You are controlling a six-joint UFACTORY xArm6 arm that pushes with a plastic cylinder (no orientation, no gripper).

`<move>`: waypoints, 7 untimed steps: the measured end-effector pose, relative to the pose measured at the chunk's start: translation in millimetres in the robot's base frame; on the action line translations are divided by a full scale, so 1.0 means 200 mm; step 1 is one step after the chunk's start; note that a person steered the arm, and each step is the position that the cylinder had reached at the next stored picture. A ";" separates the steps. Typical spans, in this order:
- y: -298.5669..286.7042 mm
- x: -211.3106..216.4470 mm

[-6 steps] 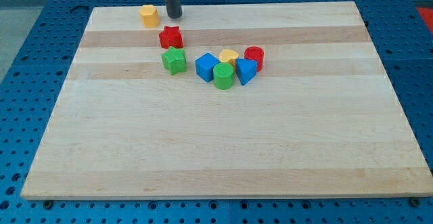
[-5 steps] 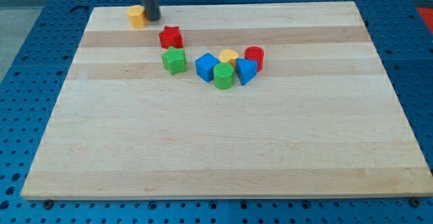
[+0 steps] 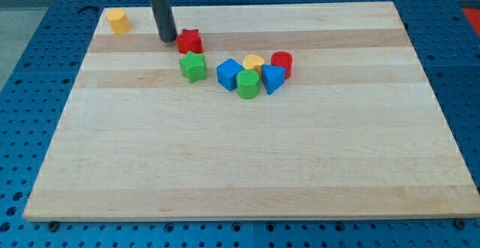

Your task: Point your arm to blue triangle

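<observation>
the straight dark rod point(image 3: 160, 8) is coming down from the view's top, and my tip point(image 3: 166, 39) is resting on the pale wooden board point(image 3: 247, 165) near its top-left corner. there are no fingers on this arm, so nothing is opening, closing or gripping; the rod is holding nothing. my tip is sitting just to the view's left of the red star-shaped block point(image 3: 190, 40), so close that i cannot tell whether the two are touching.

the blue triangular block point(image 3: 272, 78), the one the task names, is lying in the cluster toward the middle of the board's top half, well apart from my tip, to the view's right and lower. it is sitting just beside the green cylinder-like block point(image 3: 248, 85) on its left, with the red cylinder block point(image 3: 282, 64) just above and right of it and the yellow rounded block point(image 3: 253, 62) just above and left. the blue cube-like block point(image 3: 229, 74) is sitting at the cluster's left, against the green cylinder-like one.

the green star-shaped block point(image 3: 193, 67) is lying just below the red star-shaped block, a little apart from the cluster. the yellow-orange block point(image 3: 116, 20), its shape hard to make out, is standing alone right at the board's top-left corner, apart from my tip on the view's left.
</observation>
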State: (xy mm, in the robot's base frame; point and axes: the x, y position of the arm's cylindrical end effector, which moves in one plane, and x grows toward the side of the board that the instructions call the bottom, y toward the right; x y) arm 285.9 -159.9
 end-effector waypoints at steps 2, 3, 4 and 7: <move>-0.10 0.21; -0.18 0.44; -0.12 0.75; 0.89 1.08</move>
State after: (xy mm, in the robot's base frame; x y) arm 502.6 18.7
